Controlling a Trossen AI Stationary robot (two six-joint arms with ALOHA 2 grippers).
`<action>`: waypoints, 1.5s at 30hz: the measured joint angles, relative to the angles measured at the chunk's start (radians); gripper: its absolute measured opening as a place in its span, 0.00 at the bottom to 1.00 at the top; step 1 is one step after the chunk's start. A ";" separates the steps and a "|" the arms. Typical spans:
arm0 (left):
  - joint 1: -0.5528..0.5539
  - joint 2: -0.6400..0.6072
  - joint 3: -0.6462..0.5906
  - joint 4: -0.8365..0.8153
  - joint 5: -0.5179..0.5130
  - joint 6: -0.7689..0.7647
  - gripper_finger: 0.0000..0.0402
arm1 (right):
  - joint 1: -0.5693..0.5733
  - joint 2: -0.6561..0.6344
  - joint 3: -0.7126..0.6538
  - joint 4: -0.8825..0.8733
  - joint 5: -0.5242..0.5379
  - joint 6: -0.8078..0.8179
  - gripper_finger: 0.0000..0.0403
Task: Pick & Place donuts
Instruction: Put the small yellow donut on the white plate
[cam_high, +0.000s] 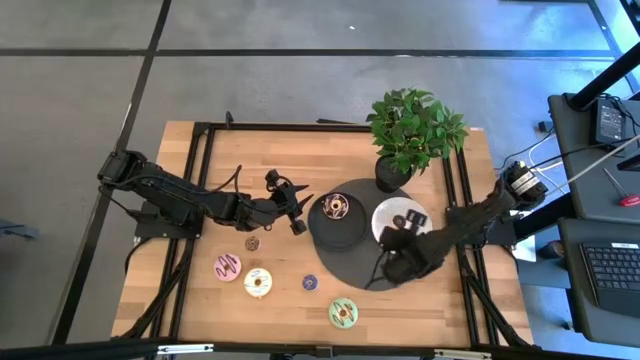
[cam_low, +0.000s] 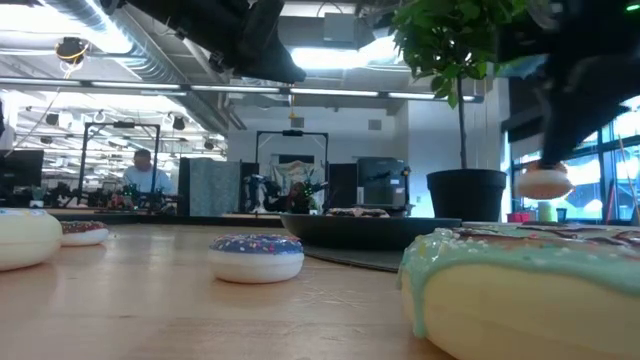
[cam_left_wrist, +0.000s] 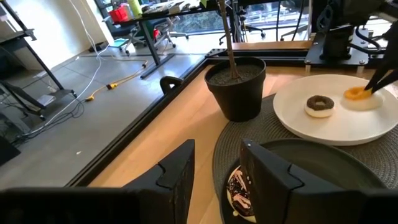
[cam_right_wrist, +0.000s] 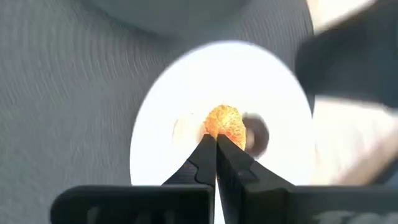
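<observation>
White plate (cam_left_wrist: 323, 127): one donut (cam_left_wrist: 319, 106)

Two plates (cam_high: 340, 240) (cam_high: 388, 214) sit side by side on a round mat (cam_high: 362, 270). The potted plant (cam_high: 412, 130) stands just behind them. Five donuts (cam_high: 258, 283) lie on the table (cam_high: 200, 330), left and in front of the mat.
</observation>
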 joint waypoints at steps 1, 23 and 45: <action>0.000 0.000 0.000 0.000 0.000 0.000 0.31 | 0.019 0.000 0.000 -0.027 -0.007 0.045 0.01; 0.000 0.000 0.000 0.002 0.000 0.000 0.29 | 0.118 0.001 -0.236 -0.005 -0.061 0.340 0.02; 0.000 0.000 0.000 0.004 0.000 0.000 0.30 | 0.082 0.001 -0.246 0.033 -0.019 0.321 0.02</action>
